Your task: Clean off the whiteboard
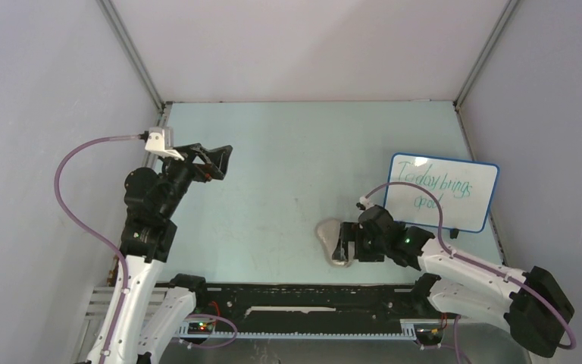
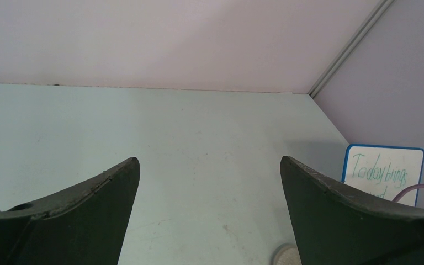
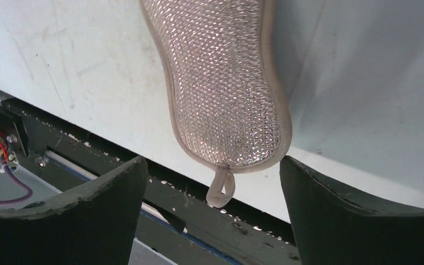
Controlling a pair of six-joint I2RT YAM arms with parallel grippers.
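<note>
The left black two-finger gripper (image 1: pixel 216 159) is hanging wide open at the frame's left, above the bare pale-green table (image 1: pixel 288 152). At lower centre, the right gripper (image 1: pixel 346 244) is spreading wide and gripping nothing. It is covering part of a grey-beige oval mesh sponge pad (image 1: pixel 328 236), whose loop is reaching over the table's near edge. At right, the glossy blue-rimmed whiteboard (image 1: pixel 443 189) is sitting by the table's right edge, with a purple cable (image 1: pixel 394 185) crossing its green handwriting.

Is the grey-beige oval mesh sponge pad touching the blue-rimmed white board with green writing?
Apart. The top view shows the sponge pad lying well left of the whiteboard, with the right gripper and bare table between them.
</note>
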